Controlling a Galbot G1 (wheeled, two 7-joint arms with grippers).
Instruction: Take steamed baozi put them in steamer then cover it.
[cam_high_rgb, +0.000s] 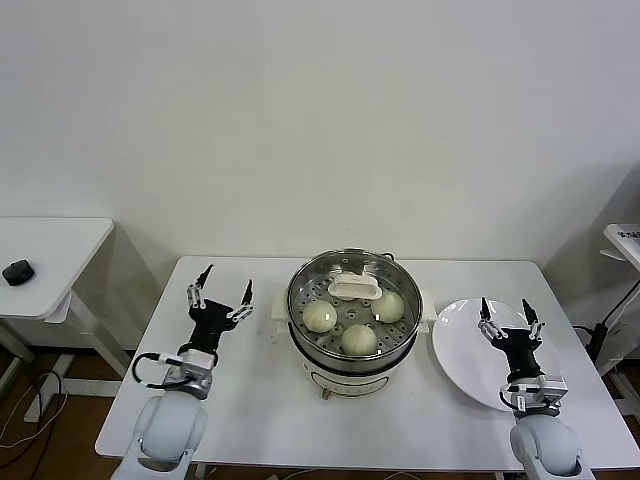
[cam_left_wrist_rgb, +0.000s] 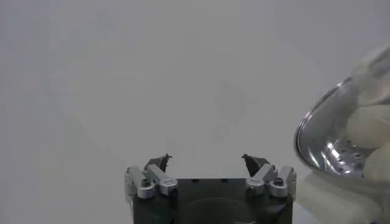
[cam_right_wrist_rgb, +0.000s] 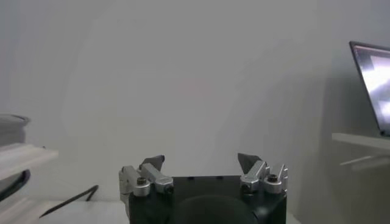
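- Held high over the white bench (cam_high_rgb: 250, 400), the left claw (cam_high_rgb: 220, 290) points away from the robot with its two dark fingertips spread wide and nothing between them; the left wrist view shows the same wide gap at the left claw (cam_left_wrist_rgb: 207, 161).
- The right claw (cam_high_rgb: 508, 313) also points forward, fingers spread wide and holding nothing, poised over the near part of the flat white plate (cam_high_rgb: 470, 375); the right wrist view confirms the open right claw (cam_right_wrist_rgb: 201, 161).
- Between the two claws stands the steamer (cam_high_rgb: 354, 345), a shiny steel basket on a cream-white cooker base; it sits just to the right of the left claw and to the left of the right claw, apart from both.
- Three steamed baozi (cam_high_rgb: 319, 317) show inside the basket through the cover (cam_high_rgb: 355, 286), the glass lid with its cream-white handle lying on top of the steamer; whether a fourth bun hides under the handle cannot be told.
- In the left wrist view the steamer's rim (cam_left_wrist_rgb: 317, 131) curves in beside the claw, with pale buns inside.
- The plate lies just right of the steamer, its rim near the cooker base.
- Left of the left claw the bench runs bare to its edge; beyond a gap stands a side table (cam_high_rgb: 60, 240) carrying a small dark object (cam_high_rgb: 17, 271).
- Right of the right claw the bench edge is near, and a laptop screen (cam_right_wrist_rgb: 373, 85) shows on a shelf farther off.
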